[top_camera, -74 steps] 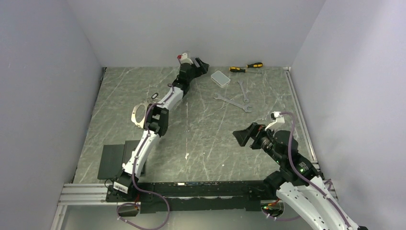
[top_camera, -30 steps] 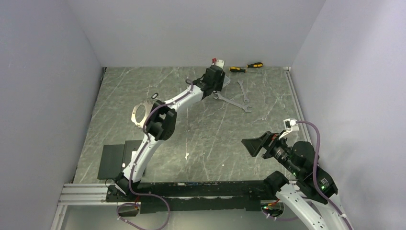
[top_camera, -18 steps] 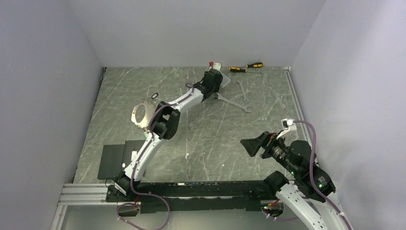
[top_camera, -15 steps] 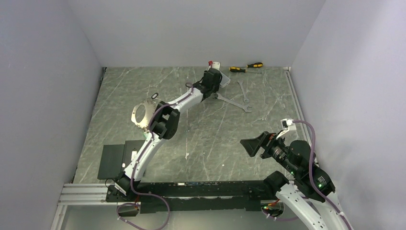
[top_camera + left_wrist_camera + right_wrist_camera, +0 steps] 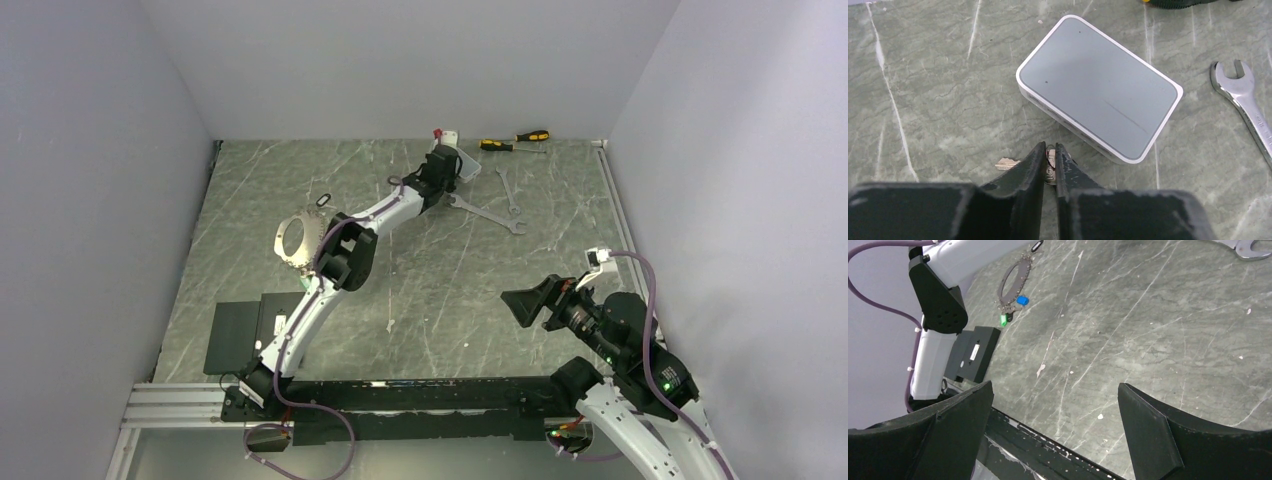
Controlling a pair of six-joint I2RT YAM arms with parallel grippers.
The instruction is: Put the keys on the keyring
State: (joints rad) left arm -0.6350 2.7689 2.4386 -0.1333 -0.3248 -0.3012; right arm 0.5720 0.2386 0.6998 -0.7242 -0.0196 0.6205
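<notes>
**Near edge.** Your right end effector (image 5: 1055, 388) hangs above the worktop (image 5: 450, 270) by the right base. Its jaws are spread wide and there is nothing between them. On the left side, a flat black block (image 5: 238, 335) lies by the left arm's base.

**Middle ground, left.** The keyring (image 5: 279, 240) lies flat on the worktop, partly hidden in the overhead view by the left arm's elbow. In the right wrist view, a blue-tagged key (image 5: 1022, 300) and a green-tagged key (image 5: 1004, 319) sit at its nearer rim. You cannot tell whether they are threaded on it.

**Middle ground, right.** Two silver wrenches (image 5: 488, 211) lie close together, well apart from the keyring.

**Far side.** Your left arm reaches to the back of the worktop. The left end effector (image 5: 1049, 150) is closed to a thin slit, with a small metal key (image 5: 1050, 161) pinched between its tips at the surface. A silver blade end shows just left of the fingers, and you cannot tell whether it belongs to the same key. Just beyond the tips lies a grey-topped white rectangular box (image 5: 1098, 112), flat on the worktop. Farther back, near the rear wall, lie two yellow-black screwdrivers (image 5: 514, 140).
</notes>
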